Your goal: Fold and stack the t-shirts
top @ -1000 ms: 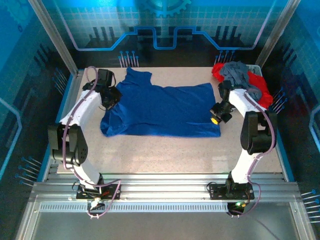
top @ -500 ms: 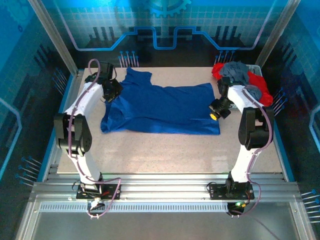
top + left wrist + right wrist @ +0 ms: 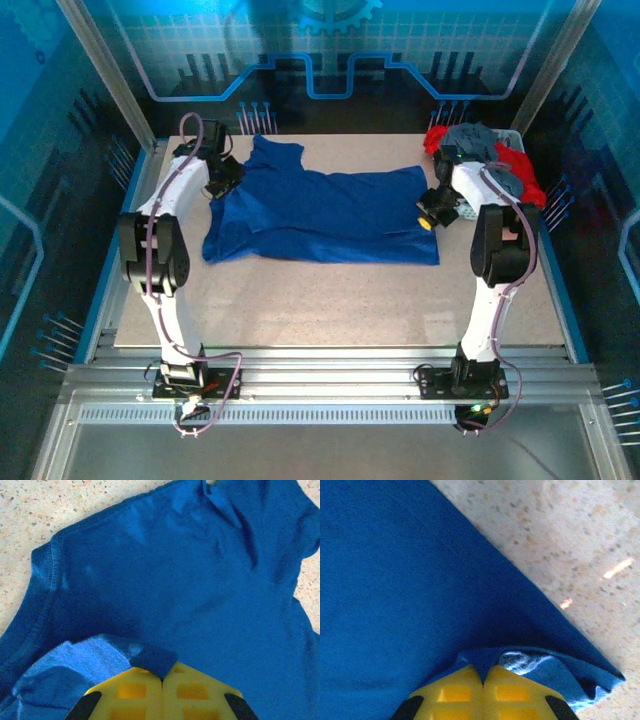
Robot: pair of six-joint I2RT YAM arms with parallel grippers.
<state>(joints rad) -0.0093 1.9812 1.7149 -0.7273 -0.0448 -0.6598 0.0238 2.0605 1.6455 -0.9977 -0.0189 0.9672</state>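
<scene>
The royal-blue t-shirt (image 3: pixel 320 215) lies spread across the middle of the table, its neck end toward the back left. My left gripper (image 3: pixel 224 180) is at its left side, shut on a pinch of blue cloth (image 3: pixel 156 661). My right gripper (image 3: pixel 432 212) is at the shirt's right edge, shut on a fold of blue cloth (image 3: pixel 487 659) with a bit of white print showing beside it. A slate-grey tee (image 3: pixel 478 142) and red tees (image 3: pixel 520 170) are piled at the back right corner.
The speckled table surface (image 3: pixel 330 300) stretches in front of the blue shirt. Metal frame posts (image 3: pixel 105 75) and blue walls enclose the table on the left, back and right.
Both grippers have moved toward the back of the table, dragging the blue shirt's left and right edges with them; its front hem has shifted back a little.
</scene>
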